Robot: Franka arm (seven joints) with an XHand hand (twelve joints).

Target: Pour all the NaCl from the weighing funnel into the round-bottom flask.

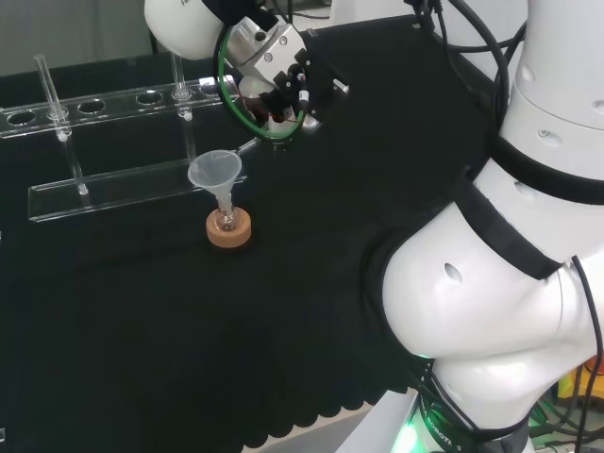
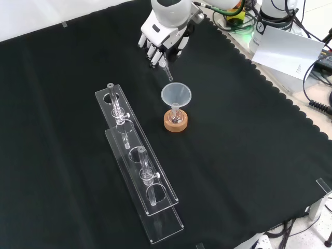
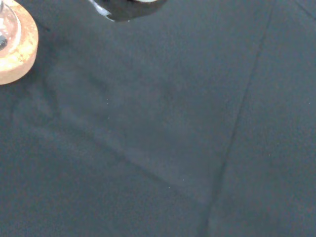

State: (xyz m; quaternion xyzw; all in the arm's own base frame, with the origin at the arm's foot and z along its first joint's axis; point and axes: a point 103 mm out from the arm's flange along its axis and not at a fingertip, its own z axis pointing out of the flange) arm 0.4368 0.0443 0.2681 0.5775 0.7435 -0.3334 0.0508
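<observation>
A small round-bottom flask [image 2: 175,116] sits on a cork ring [image 2: 175,124] in mid-cloth, with a clear plastic funnel [image 2: 176,95] standing in its neck. The hand [image 2: 163,37] hovers just beyond it in the front view, fingers curled round a clear glass weighing funnel [image 2: 166,70]. The weighing funnel's thin spout slants down toward the plastic funnel's rim. In the head view the hand [image 1: 279,83] is up and to the right of the funnel [image 1: 215,171], and the spout [image 1: 248,144] reaches toward it. What the weighing funnel holds cannot be made out. The wrist view catches the cork ring [image 3: 20,53].
A long clear two-tier acrylic rack stands to the left of the flask in the front view, with glass tubes standing in it. In the head view the rack runs along the far left. The arm's white links [image 1: 510,283] fill the right side.
</observation>
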